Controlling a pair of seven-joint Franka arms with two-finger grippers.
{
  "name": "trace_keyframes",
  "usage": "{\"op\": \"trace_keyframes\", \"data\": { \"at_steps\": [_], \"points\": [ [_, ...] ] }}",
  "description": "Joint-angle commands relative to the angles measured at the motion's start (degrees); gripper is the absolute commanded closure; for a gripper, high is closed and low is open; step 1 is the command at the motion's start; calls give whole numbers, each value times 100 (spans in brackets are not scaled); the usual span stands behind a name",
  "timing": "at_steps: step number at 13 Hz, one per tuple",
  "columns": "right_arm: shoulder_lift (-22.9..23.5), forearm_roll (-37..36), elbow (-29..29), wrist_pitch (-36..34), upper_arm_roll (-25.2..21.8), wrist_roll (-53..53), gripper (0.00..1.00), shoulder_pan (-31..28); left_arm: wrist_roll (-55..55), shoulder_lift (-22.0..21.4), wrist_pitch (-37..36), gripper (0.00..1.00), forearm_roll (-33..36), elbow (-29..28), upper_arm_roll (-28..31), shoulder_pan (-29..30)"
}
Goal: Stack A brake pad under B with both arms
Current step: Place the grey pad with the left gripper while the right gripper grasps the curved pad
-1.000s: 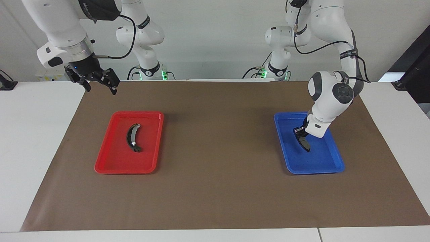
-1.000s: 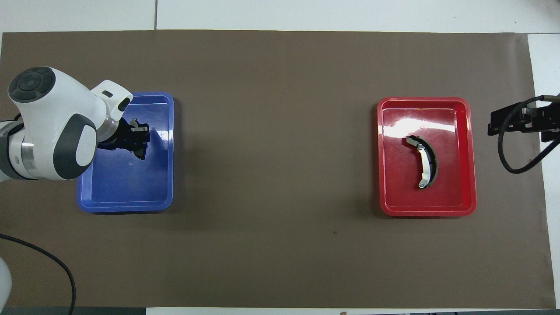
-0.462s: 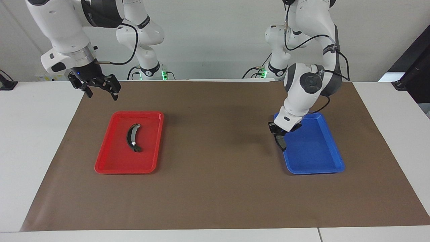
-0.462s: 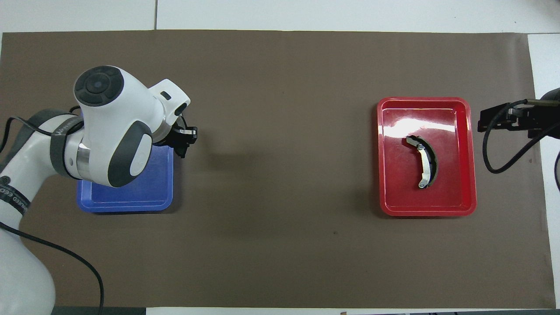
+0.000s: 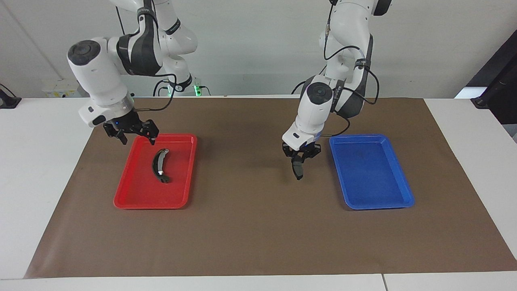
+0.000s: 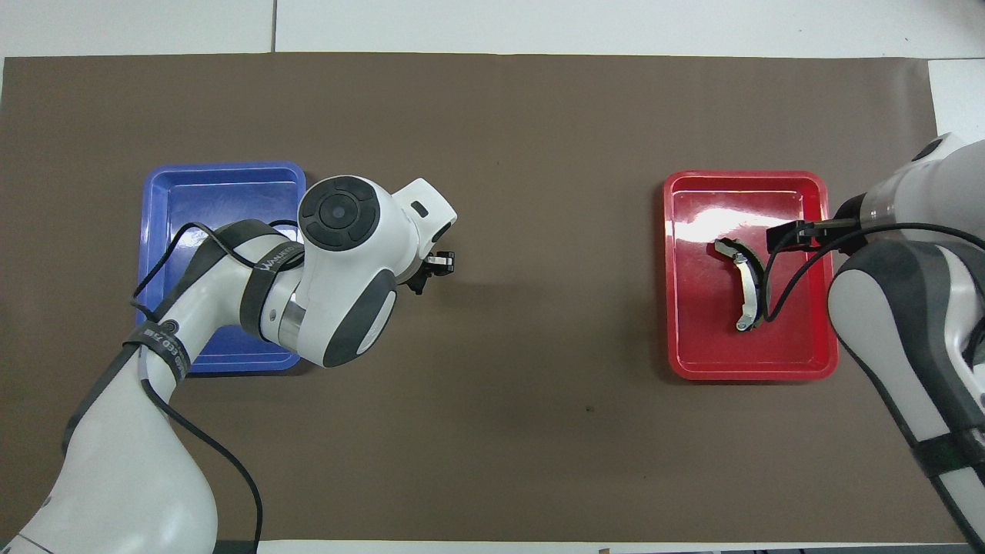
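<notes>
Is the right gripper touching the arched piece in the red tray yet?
Apart. The facing view shows the right gripper open above the red tray's corner, clear of B.

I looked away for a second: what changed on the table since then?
The left gripper, shut on the small pad, carried it out of the blue tray to over the mat. The open right gripper came down to the red tray's rim. The curved piece and both trays stayed put.

From overhead, the left arm point(image 6: 338, 269) covered nearly all of its gripper and the pad, plus the blue tray's point(image 6: 223, 177) lower left corner. The right arm point(image 6: 908, 308), cut off at the frame's right edge, hid part of the red tray's point(image 6: 739, 181) rim.
</notes>
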Motion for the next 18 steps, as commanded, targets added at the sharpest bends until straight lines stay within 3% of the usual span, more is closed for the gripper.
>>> {"op": "trace_keyframes", "data": {
  "at_steps": [1,6,7,8,9,13,18],
  "points": [
    [77,118,-831,1126,38,-368,0,-94,-252,270,210,99,-348,138,84,-242],
    [613,118,-1000,1622,38,-737,1,-120,-270,526,493,98,-605,182,84,-533],
    [745,118,-1000,1666,38,-746,1,-164,-270,526,458,81,-605,191,92,-620],
    [868,118,-1000,1727,38,-738,1,-173,-226,526,510,20,-605,173,92,-639],
    [887,118,-1000,1728,38,-738,2,-165,-139,517,510,1,-587,164,92,-648],
    [869,118,-991,1517,38,-904,2,-173,-94,184,169,1,-587,138,136,-385],
    [843,118,-1035,1491,38,-1027,10,-164,-24,-370,-982,1,-578,147,136,817]
  ]
}}
